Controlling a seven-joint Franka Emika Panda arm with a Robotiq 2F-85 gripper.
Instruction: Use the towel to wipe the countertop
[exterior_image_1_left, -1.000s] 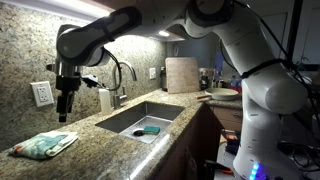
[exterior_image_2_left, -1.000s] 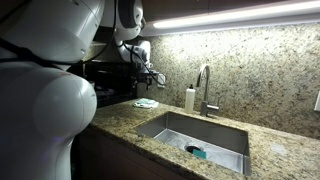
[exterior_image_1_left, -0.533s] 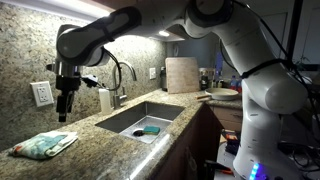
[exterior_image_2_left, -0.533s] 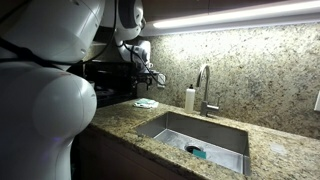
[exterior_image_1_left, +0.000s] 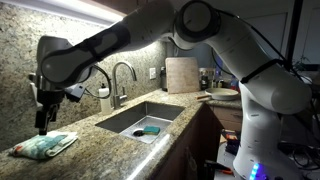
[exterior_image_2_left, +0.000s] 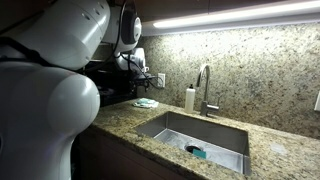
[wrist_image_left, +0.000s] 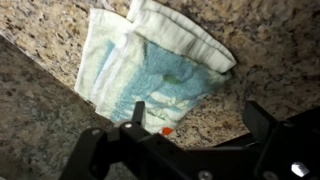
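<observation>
Towel (wrist_image_left: 150, 65): teal-green and white, loosely folded with its pale edges showing. It lies flat on the speckled granite table (wrist_image_left: 40, 130). In an exterior view the towel (exterior_image_1_left: 45, 145) sits at the left end of the table (exterior_image_1_left: 100, 150), close to the back wall. In the opposite exterior view the towel (exterior_image_2_left: 146, 103) shows at the far end of the slab, to the left of the soap bottle (exterior_image_2_left: 190, 98).

Gripper (exterior_image_1_left: 42, 124): hangs directly over the towel with its fingers pointing down. In the wrist view the gripper (wrist_image_left: 197, 112) has its jaws spread wide and nothing between them. One fingertip sits over the towel's near edge, the other over bare granite. Neither touches the cloth.

A small orange speck (wrist_image_left: 167, 130) lies on the towel, at its edge.

To the right of the towel is the sink (exterior_image_1_left: 120, 120), set into the table, with a teal sponge (exterior_image_1_left: 150, 130) on its floor. The faucet (exterior_image_1_left: 124, 78) stands behind the sink. A cutting board (exterior_image_1_left: 182, 75) leans against the wall farther right.
</observation>
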